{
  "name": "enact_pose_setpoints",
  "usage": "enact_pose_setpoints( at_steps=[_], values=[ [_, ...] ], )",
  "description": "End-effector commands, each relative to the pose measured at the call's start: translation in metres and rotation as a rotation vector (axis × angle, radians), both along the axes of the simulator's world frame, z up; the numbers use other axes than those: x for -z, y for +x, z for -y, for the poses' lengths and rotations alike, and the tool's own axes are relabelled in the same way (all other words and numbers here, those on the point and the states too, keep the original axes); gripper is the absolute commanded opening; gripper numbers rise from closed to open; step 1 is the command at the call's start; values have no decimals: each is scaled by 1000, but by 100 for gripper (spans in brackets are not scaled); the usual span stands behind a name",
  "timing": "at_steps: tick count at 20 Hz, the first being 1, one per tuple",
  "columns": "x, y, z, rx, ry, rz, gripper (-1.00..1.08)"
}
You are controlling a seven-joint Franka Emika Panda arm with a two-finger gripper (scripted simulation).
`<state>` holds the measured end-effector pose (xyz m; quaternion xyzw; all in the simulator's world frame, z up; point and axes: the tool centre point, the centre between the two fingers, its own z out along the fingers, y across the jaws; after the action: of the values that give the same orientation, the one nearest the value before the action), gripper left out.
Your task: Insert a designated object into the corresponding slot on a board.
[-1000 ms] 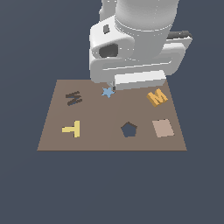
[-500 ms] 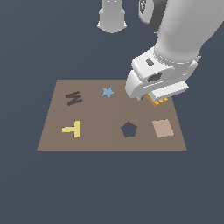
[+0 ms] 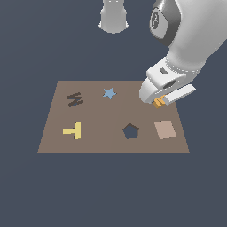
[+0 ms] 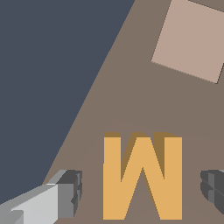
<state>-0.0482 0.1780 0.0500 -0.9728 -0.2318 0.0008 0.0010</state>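
Our hand (image 4: 140, 192) hangs open, fingers (image 4: 70, 192) straddling the orange M block (image 4: 142, 179) on the board (image 3: 102, 119), not touching.

Brown board (image 3: 111, 142) bears orange-yellow M block (image 4: 142, 177), pale-yellow T (image 3: 73, 131), blue star (image 3: 109, 93), tan square patch (image 3: 165, 130), dark pentagon hole (image 3: 130, 131).

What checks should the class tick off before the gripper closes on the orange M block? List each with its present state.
1. Gripper open, fingers either side of the M block: ok.
2. Fingers clear of the block, not touching: ok.
3. Block lies flat on the board: ok.
4. M-shaped slot unobstructed: ok.
5. Gripper low enough to grasp: cannot tell.
6. Tan square clear of the fingers: ok.
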Motion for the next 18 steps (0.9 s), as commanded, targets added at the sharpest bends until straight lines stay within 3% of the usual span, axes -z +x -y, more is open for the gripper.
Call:
enact_pose_setpoints(
  at_steps=[1,13,14,18],
  values=[
    [0,1,1,0,-1,2,100],
    [20,0,1,0,-1,2,100],
    [20,0,1,0,-1,2,-100],
    [20,0,1,0,-1,2,-100]
  ],
)
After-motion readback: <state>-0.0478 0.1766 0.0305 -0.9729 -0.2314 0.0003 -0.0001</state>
